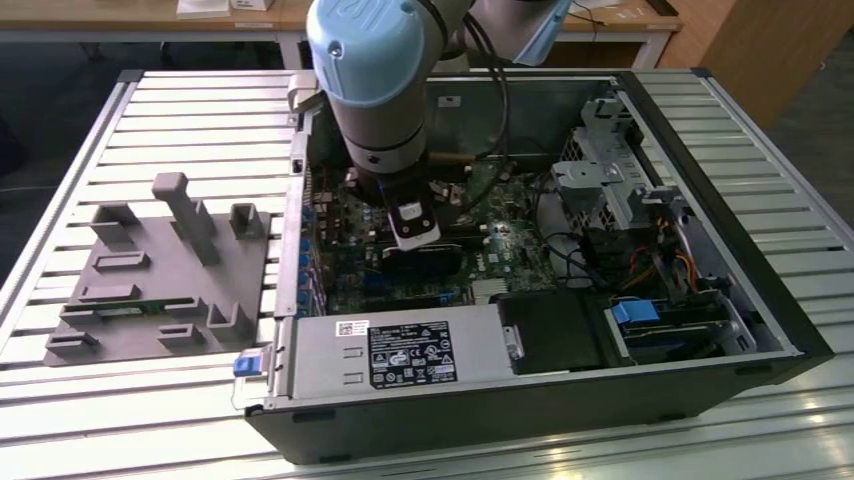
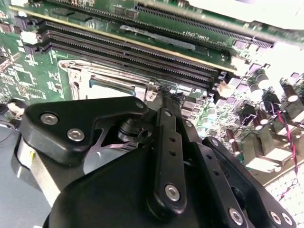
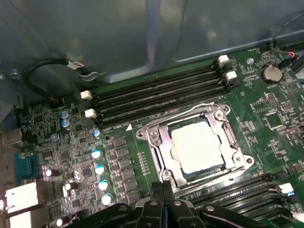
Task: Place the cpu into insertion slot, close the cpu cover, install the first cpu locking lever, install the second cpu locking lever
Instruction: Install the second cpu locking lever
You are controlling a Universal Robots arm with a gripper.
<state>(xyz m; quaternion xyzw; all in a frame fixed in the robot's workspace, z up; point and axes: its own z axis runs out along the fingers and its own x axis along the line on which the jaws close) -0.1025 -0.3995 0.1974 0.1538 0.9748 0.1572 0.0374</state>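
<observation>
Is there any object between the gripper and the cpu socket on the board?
Nothing visible. In the first wrist view the gripper sits just at the edge of the insertion slot, where the cpu already lies under the closed cpu cover.

Exterior view: even overhead room light, slatted table (image 1: 160, 110) bright with soft glare on the slats, case interior (image 1: 441, 250) darker with shadow under the arm (image 1: 374, 80). First wrist view: dim and bluish on the case wall (image 3: 142, 33), cpu (image 3: 197, 145) top blown out to near white, metal frame around it glinting. Second wrist view: gripper (image 2: 164, 102) body close up and soft, deep black; top right corner overexposed, capacitors (image 2: 273, 95) washed out; the board's far edge slightly blurred.
</observation>
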